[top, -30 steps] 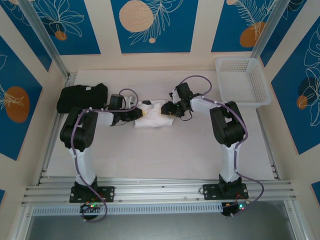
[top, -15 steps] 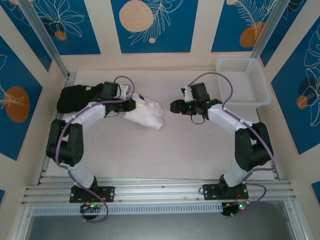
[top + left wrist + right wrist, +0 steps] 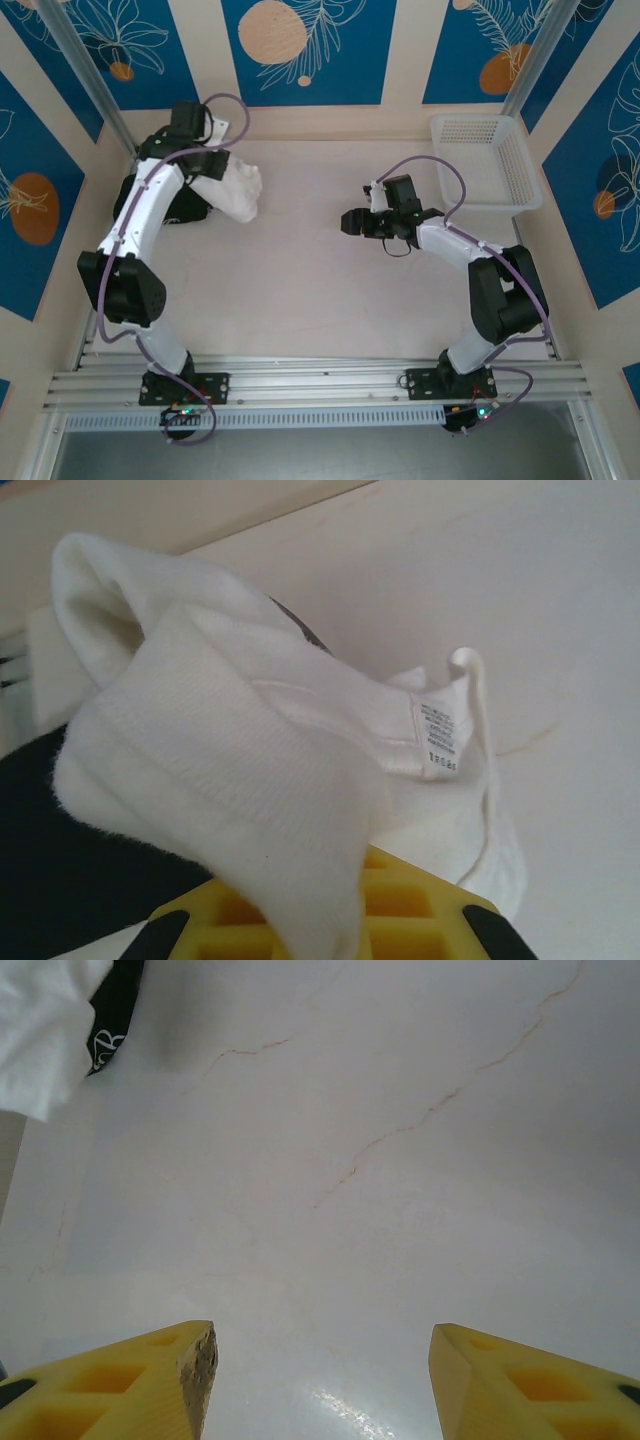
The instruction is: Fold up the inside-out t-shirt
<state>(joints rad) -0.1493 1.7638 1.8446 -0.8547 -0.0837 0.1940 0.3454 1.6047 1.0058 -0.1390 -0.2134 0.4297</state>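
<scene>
Carried left, white t-shirt hangs bunched, seemingly inside-out.

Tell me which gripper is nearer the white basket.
Right. The right gripper hovers open over the table, to the left of the white basket. The left gripper, shut on the white t-shirt, is far across at the far-left corner.
</scene>
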